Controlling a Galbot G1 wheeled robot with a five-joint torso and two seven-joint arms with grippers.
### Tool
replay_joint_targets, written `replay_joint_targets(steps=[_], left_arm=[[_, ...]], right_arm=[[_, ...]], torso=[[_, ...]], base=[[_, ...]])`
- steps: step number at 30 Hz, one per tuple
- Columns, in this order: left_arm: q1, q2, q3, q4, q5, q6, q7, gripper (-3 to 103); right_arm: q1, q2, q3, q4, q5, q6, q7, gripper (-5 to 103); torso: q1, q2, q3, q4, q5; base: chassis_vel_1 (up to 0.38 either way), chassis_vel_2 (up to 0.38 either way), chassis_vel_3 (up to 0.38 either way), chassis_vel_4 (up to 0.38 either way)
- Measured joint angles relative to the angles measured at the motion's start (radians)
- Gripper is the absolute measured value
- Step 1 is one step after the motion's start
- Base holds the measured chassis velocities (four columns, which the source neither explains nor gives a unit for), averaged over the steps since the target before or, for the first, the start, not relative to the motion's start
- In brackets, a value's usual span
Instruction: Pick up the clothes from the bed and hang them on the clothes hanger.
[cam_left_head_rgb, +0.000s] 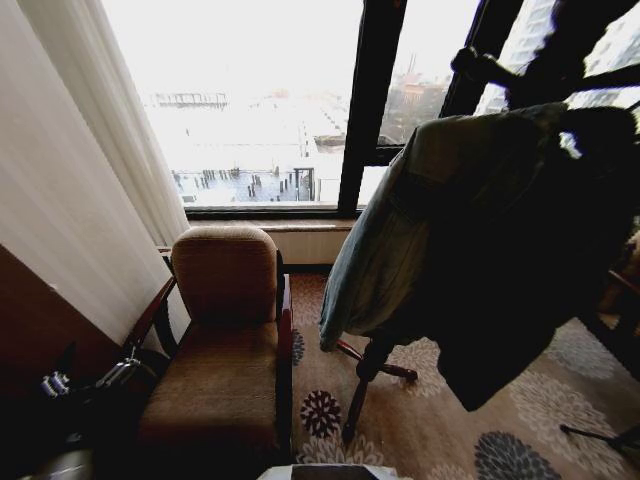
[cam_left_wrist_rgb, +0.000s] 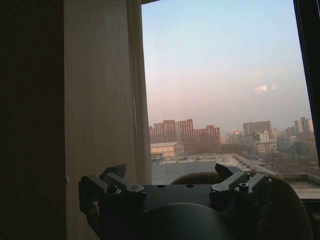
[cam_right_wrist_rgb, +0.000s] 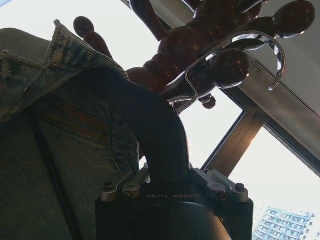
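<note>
Right wrist view: the right gripper (cam_right_wrist_rgb: 167, 182) is clamped on the clothes hanger (cam_right_wrist_rgb: 150, 130), whose hook (cam_right_wrist_rgb: 240, 55) lies over a coat stand peg (cam_right_wrist_rgb: 227, 67); the jacket (cam_right_wrist_rgb: 55, 150) hangs beside. Left gripper (cam_left_wrist_rgb: 172, 187) idles, fingers spread.

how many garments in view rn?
1. A denim jacket on a black hanger, its silver hook at the wooden coat stand's pegs by the window. Another could hide behind it.
</note>
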Motion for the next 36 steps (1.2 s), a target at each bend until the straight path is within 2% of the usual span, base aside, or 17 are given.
replay_joint_targets(steps=[25, 36], left_arm=[[0.000, 0.000, 0.000, 0.000, 0.000, 0.000, 0.000, 100], [0.000, 0.000, 0.000, 0.000, 0.000, 0.000, 0.000, 100]], right_arm=[[0.130, -0.007, -0.181, 0.036, 0.193, -0.045, 0.053, 20], [0.115, 0.015, -0.197, 0.074, 0.170, -0.045, 0.058, 20]], torso=[[0.000, 0.000, 0.000, -0.0002, 0.0002], [0.000, 0.000, 0.000, -0.0002, 0.0000]], base=[[0.000, 0.000, 0.000, 0.000], [0.000, 0.000, 0.000, 0.000]])
